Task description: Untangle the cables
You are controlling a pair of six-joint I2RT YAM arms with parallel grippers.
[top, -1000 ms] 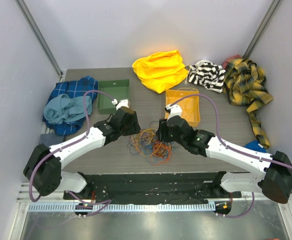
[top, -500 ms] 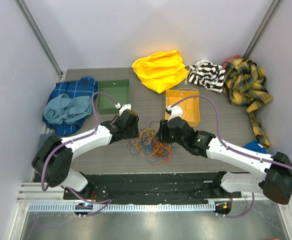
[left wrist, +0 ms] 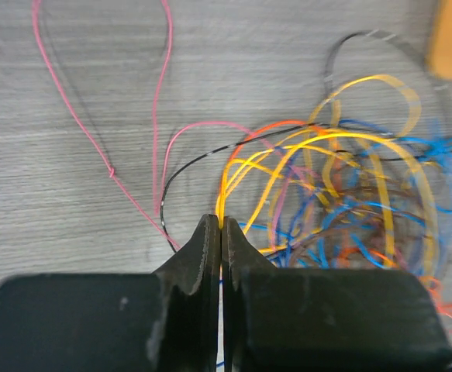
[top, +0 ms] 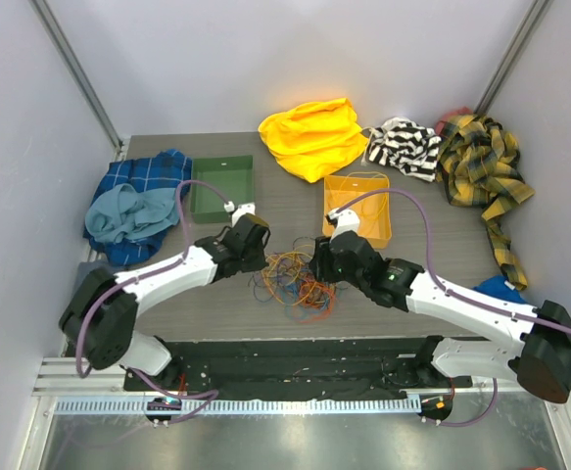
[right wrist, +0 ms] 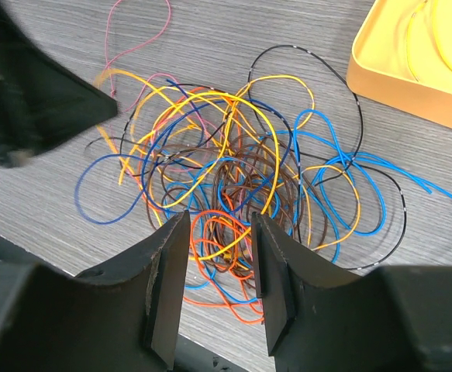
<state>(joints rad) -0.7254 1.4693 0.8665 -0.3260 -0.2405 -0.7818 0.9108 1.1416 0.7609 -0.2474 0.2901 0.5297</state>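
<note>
Since a second ago my left arm has swung inward, carrying my left pincer (top: 261, 257) to the left rim of the cables (top: 295, 279). My right pincer (top: 318, 266) has barely shifted at the heap's right side. From above, the cables form a loose nest of string-thin loops on the grey wood-grain tabletop (top: 216, 294), near an orange tray (top: 358, 178) and a little farther from a green tray (top: 221, 191).

The left wrist view adds what the overhead cannot. My left pincer (left wrist: 221, 232) is clenched on a glossy yellow-orange strand (left wrist: 224, 194), its black fingers pressed flat together. The cables (left wrist: 342, 194) fan away, and a thin pink wire (left wrist: 160, 116) loops off alone.

In the right wrist view my right pincer (right wrist: 216, 283) is released, its fingers spread above the brown and orange middle of the cables (right wrist: 233, 170). The orange tray (right wrist: 381, 77) sits at the upper right.
</note>
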